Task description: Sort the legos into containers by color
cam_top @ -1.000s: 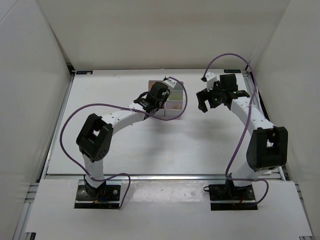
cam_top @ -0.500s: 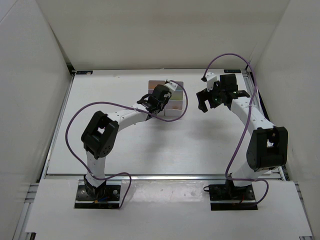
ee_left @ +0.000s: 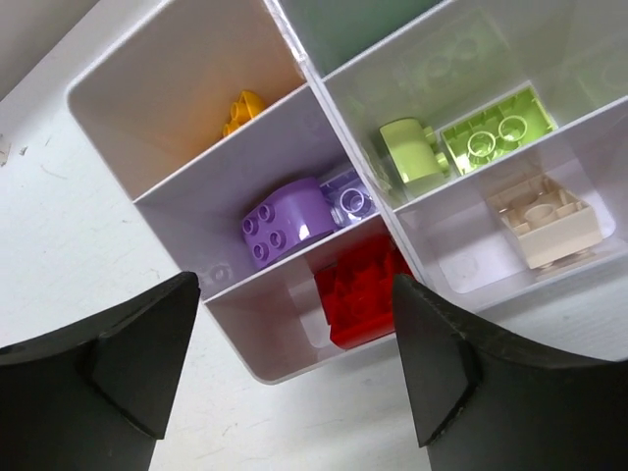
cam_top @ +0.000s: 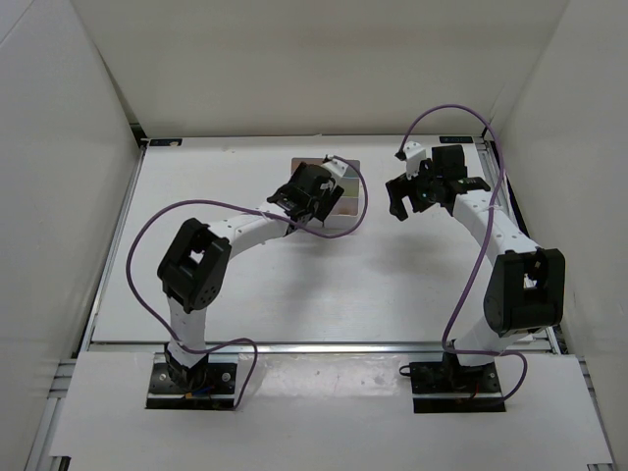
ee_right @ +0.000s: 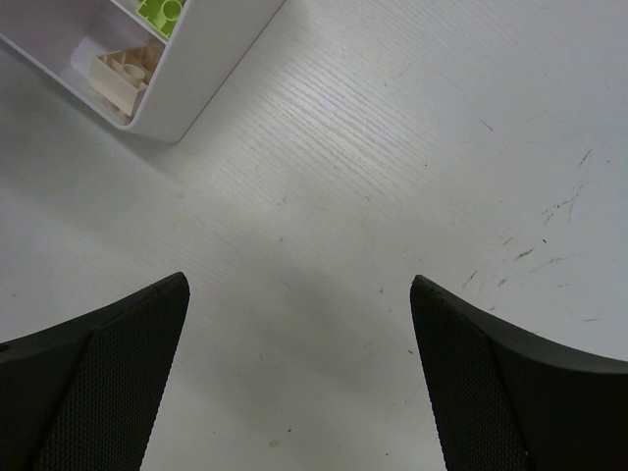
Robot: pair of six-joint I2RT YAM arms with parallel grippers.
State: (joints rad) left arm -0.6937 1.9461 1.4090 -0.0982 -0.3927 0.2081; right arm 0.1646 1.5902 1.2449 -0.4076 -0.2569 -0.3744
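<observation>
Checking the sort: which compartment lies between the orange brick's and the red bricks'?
The one holding two purple bricks, as the left wrist view shows.

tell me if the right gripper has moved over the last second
No. In the top view the right gripper hangs at the same spot right of the containers, with the same gap to them as before.

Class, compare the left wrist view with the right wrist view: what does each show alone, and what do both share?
Left wrist only: purple bricks, a red brick and an orange piece in their compartments. Right wrist only: a broad scuffed stretch of table away from the box. Both: the containers, with the tan brick and a lime brick.
</observation>
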